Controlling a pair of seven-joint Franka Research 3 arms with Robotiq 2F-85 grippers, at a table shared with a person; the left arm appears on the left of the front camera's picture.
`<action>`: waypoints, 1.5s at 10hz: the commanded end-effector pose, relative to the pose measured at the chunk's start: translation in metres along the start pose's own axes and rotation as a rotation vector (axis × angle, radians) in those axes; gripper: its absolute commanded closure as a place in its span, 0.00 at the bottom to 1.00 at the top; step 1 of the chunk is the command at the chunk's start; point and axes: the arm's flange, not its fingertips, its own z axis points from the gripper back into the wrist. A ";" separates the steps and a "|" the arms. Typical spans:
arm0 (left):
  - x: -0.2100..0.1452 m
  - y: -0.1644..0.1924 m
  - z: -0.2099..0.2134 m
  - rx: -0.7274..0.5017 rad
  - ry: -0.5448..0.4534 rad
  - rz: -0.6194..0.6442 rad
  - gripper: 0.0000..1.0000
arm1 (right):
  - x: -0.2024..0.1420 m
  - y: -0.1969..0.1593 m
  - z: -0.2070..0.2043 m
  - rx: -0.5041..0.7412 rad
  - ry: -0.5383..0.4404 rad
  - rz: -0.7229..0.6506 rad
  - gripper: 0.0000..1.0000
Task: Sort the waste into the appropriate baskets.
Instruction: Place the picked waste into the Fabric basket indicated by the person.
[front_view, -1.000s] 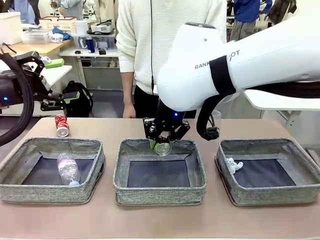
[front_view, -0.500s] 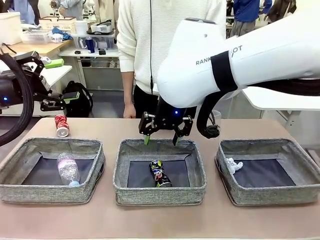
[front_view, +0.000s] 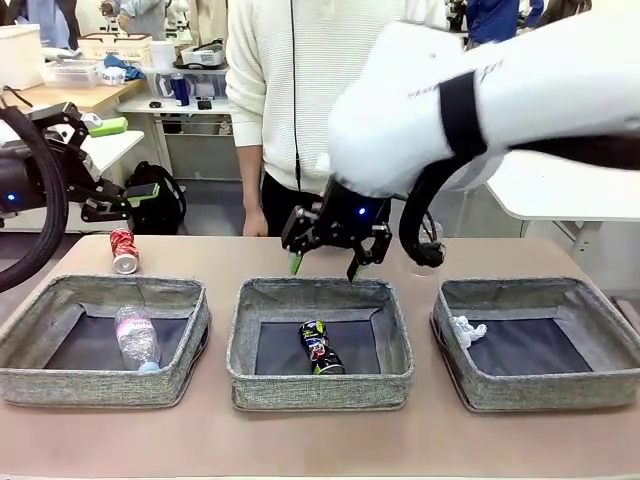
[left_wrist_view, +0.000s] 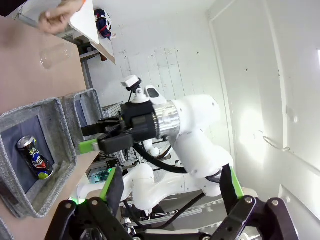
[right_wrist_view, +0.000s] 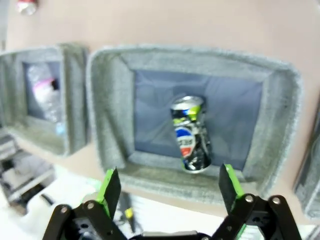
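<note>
Three grey woven baskets stand in a row. In the middle basket (front_view: 320, 386) (right_wrist_view: 107, 100) lies a dark multicoloured crushed can (front_view: 319, 347) (right_wrist_view: 190, 133) (left_wrist_view: 34, 158). My right gripper (front_view: 325, 264) (right_wrist_view: 169, 190) hovers open and empty above that basket's far rim. The left basket (front_view: 100, 386) holds a clear plastic bottle (front_view: 135, 337) (right_wrist_view: 45, 95), and the right basket (front_view: 540, 392) holds a crumpled white paper ball (front_view: 466, 329). A red crushed can (front_view: 123, 250) lies on the table behind the left basket. My left gripper (front_view: 118, 203) (left_wrist_view: 170, 185) is open, raised at the far left.
A clear plastic cup (front_view: 431, 238) (left_wrist_view: 52, 55) stands on the table behind the right arm, partly hidden by it. A person in a white sweater (front_view: 300, 90) stands at the far edge. Bare table runs in front of the baskets.
The dark can dropped from my right gripper into the middle basket. The right gripper opened and rose slightly. The left arm stayed still.
</note>
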 end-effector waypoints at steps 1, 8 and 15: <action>-0.005 -0.003 -0.003 -0.017 -0.013 0.015 0.00 | -0.013 -0.051 0.047 0.361 0.118 -0.022 0.00; -0.005 -0.003 -0.003 -0.017 -0.013 0.015 0.00 | -0.104 -0.265 0.099 1.225 -0.336 -0.336 0.00; -0.005 -0.003 -0.003 -0.017 -0.013 0.015 0.00 | -0.078 -0.214 0.126 1.101 -0.191 -0.202 0.00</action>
